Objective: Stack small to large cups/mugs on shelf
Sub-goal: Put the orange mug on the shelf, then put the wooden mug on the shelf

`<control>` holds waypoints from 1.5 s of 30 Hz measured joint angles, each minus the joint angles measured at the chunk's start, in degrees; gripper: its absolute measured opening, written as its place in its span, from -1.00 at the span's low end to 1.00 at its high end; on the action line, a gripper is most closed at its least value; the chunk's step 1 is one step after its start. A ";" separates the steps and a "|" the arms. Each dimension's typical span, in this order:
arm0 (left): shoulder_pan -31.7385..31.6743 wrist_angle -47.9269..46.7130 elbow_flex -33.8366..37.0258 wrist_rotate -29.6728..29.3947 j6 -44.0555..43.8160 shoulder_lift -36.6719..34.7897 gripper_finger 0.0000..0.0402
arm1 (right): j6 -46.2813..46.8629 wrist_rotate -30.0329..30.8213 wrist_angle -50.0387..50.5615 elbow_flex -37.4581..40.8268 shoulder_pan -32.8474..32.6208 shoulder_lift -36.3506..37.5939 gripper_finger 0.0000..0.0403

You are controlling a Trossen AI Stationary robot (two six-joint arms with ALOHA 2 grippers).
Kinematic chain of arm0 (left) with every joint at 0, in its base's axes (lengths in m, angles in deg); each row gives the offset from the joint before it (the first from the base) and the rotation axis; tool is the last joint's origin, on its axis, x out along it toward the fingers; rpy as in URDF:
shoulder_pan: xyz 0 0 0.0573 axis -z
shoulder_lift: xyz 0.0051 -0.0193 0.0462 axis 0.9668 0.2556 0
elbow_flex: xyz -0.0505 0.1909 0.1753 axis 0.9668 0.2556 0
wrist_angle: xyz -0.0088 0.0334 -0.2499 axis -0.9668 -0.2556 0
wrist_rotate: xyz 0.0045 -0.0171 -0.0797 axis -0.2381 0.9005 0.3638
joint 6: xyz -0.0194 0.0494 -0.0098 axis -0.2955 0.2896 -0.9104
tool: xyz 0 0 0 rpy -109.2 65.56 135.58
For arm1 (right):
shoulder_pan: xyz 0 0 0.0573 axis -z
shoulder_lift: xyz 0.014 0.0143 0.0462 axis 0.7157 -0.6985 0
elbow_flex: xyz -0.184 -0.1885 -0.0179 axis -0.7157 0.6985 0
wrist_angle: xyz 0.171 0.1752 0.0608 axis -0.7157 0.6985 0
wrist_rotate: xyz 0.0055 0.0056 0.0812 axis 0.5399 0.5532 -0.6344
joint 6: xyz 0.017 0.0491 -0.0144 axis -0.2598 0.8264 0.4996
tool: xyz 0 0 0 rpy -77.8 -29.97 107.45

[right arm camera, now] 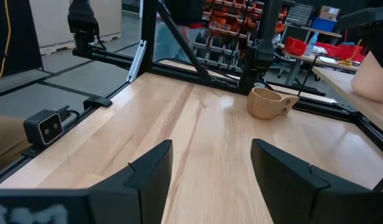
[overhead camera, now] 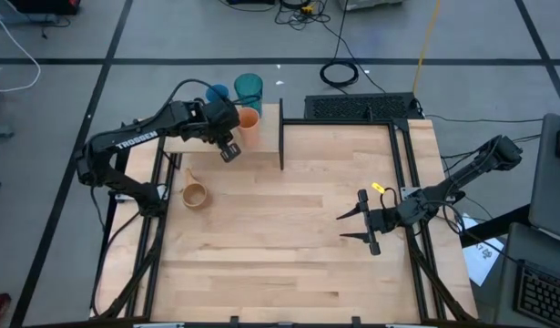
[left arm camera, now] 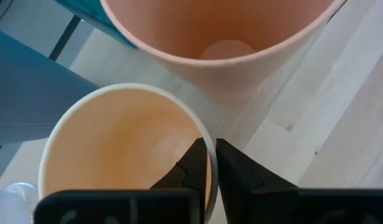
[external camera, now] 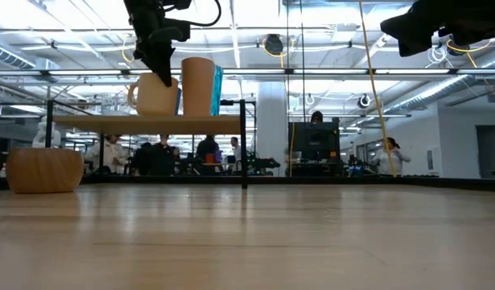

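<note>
On the shelf point(overhead camera: 266, 137) at the table's far left stand an orange cup point(overhead camera: 249, 118), a blue cup point(overhead camera: 216, 92) and a teal tumbler point(overhead camera: 249, 87). My left gripper point(overhead camera: 227, 138) is over the shelf, shut on a peach-orange mug point(left arm camera: 116, 143), which it hides in the high view. In the low view the mug point(external camera: 153, 95) stands beside the orange cup point(external camera: 198, 84). The tan handled mug point(overhead camera: 195, 194) rests on its base on the tabletop. My right gripper point(overhead camera: 351, 226) is open and empty above the table's right part. My left gripper pinches the peach-orange mug's rim point(left arm camera: 208, 134) on the side toward the orange cup, one finger inside the mug and one outside. The fingers come from above, pointing down. The mug is upright, its base on or just above the shelf board point(external camera: 150, 122).
A black upright post point(overhead camera: 281, 137) marks the shelf's right end. Black frame rails run along the table's left and right sides point(overhead camera: 409, 182). The tan mug also shows in the right wrist view point(right arm camera: 269, 102). Bare wood lies across the table's middle and near part.
</note>
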 joint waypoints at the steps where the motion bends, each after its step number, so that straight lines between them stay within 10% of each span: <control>1: 0.00 0.06 0.00 0.02 -0.01 0.00 -0.85 | 0.00 0.00 -0.02 0.00 0.00 0.00 0.03; 45: 4.88 -0.08 -8.36 -6.58 5.94 -4.11 -0.28 | -0.22 0.00 -0.17 0.00 0.00 0.00 0.03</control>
